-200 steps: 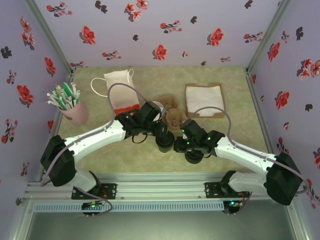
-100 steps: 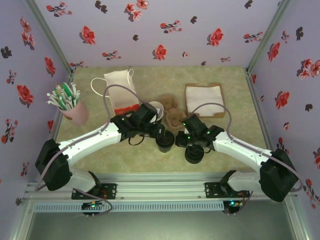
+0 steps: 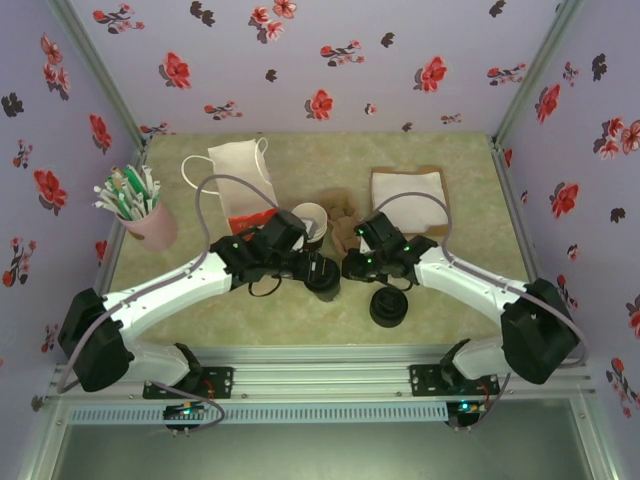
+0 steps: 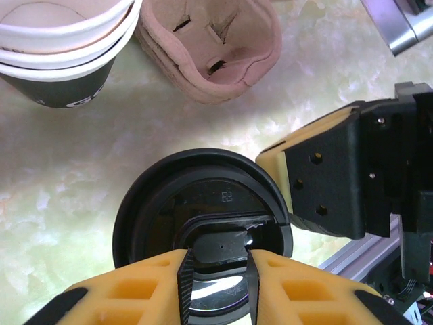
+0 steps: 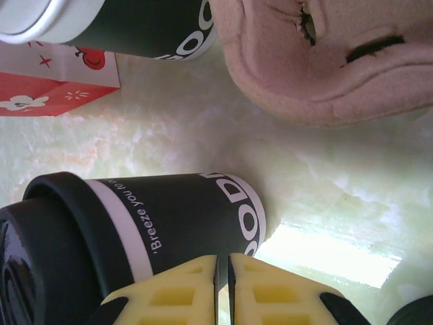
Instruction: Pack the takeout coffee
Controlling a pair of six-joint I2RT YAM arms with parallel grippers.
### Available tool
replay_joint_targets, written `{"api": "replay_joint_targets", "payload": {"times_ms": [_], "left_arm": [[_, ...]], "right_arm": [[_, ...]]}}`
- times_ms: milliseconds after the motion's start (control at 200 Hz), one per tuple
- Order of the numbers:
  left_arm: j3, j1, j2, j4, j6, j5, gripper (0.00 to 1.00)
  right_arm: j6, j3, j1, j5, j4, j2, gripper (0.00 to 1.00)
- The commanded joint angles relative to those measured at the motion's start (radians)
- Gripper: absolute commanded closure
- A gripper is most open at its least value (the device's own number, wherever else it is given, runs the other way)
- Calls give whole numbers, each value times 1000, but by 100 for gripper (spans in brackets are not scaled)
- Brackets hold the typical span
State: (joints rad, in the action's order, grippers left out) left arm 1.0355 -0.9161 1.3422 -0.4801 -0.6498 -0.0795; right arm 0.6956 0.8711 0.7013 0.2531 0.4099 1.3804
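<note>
A: Starting near the bases: logged a loose stack of black lids (image 3: 388, 307) on the table (image 3: 300, 325), untouched. Anything just past it?

B: Found the takeout coffee (image 5: 183, 217) there, upright, lid on, between the two arms. Saw the left gripper (image 4: 218, 263) straight above the lid, fingers a narrow gap apart with the lid's raised middle between them. Cannot tell whether pinching or merely hovering.

A: And on the other side?

B: Marked the right gripper (image 5: 222, 258) low beside the cup's dark wall, fingers slightly apart, nothing between them. Touching or just beside, cannot tell.

A: Farther back?

B: Noted the pulp carrier (image 4: 216, 47) just beyond the cup, visible well vacant, beside a stack of lidless cups (image 4: 61, 40). Past those, the paper bag (image 3: 240, 185).

A: Step in hand, then?

B: Probably securing the cup ahead of a lift; packing itself not yet begun. Next: spread the right fingers, clasp the body below the lid, keep upright, lower squarely into a carrier well. Risk of a tip or popped lid otherwise.
</note>
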Motion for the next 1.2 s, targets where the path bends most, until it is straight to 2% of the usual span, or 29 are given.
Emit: {"api": "replay_joint_targets", "payload": {"times_ms": [0, 425, 520, 670, 705, 870, 1195], "left_arm": [[-26, -4, -24, 8, -16, 11, 72], [-56, 2, -52, 38, -28, -20, 73], [-72, 8, -71, 32, -34, -22, 77], [-97, 36, -94, 27, -39, -33, 86], [-102, 47, -95, 32, -39, -41, 88], [-115, 79, -65, 76, -47, -103, 90], [-109, 86, 4, 112, -50, -129, 89]], "right_arm": [[-31, 36, -19, 17, -8, 25, 85], [-9, 5, -49, -44, 120, -149, 84], [17, -24, -48, -28, 116, -211, 87], [85, -96, -46, 64, 17, -282, 97], [98, -108, -46, 78, -6, -288, 100], [127, -142, -43, 108, -71, -279, 100], [130, -142, -36, 123, -114, -218, 100]]}}
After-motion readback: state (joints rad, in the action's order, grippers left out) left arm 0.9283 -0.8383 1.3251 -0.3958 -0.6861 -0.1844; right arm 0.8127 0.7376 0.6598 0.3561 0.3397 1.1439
